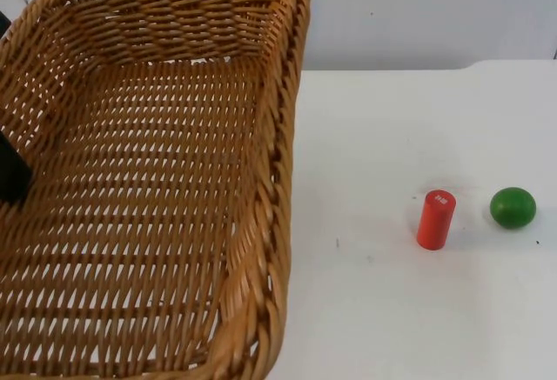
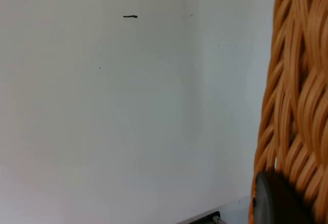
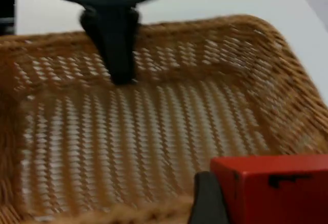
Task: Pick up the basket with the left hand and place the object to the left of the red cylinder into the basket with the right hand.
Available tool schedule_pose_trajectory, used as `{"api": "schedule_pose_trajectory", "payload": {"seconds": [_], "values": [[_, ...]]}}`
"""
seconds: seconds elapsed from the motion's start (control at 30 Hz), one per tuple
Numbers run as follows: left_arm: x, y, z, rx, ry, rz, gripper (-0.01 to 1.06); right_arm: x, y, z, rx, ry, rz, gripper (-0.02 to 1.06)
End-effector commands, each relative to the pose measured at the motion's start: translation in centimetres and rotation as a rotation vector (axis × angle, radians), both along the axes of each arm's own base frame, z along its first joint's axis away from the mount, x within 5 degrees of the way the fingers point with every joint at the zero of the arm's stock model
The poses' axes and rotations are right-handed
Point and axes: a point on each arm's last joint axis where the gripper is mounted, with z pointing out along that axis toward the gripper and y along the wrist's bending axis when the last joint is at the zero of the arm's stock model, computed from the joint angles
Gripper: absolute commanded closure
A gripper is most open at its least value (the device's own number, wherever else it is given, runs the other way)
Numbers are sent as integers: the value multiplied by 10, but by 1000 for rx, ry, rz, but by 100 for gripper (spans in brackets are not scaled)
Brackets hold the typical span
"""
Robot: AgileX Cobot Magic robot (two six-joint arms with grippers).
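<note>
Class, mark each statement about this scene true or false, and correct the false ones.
1. The left gripper grips the basket at its rim. True.
2. The red cylinder lies on its side. False: it stands upright on the table.
3. The green ball sits inside the basket. False: it lies on the table, at the cylinder's right in the top view.
4. The right gripper holds a red block near the basket's rim. True.
5. The cylinder touches the ball. False: there is a gap between them.
</note>
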Motion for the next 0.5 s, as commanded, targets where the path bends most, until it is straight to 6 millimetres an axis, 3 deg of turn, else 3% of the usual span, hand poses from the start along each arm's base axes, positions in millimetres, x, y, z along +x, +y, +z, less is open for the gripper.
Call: {"api": "schedule_pose_trajectory", "payload": {"seconds": [0.0, 0.03, 0.13, 0.2, 0.47], "values": [[-1, -3, 3, -33, -13, 5, 105, -1, 16, 0, 0, 15, 27, 105], [-1, -3, 3, -33, -13, 5, 105, 2, 30, -6, -24, 27, 41, 105], [-1, -3, 3, -33, -13, 5, 105, 3, 44, -9, -42, 28, 56, 105], [-1, -3, 3, -33, -13, 5, 105, 8, 65, -21, -78, 45, 66, 105], [-1, -3, 3, -33, -9, 3, 105, 27, 92, -50, -88, 103, 36, 105]]}}
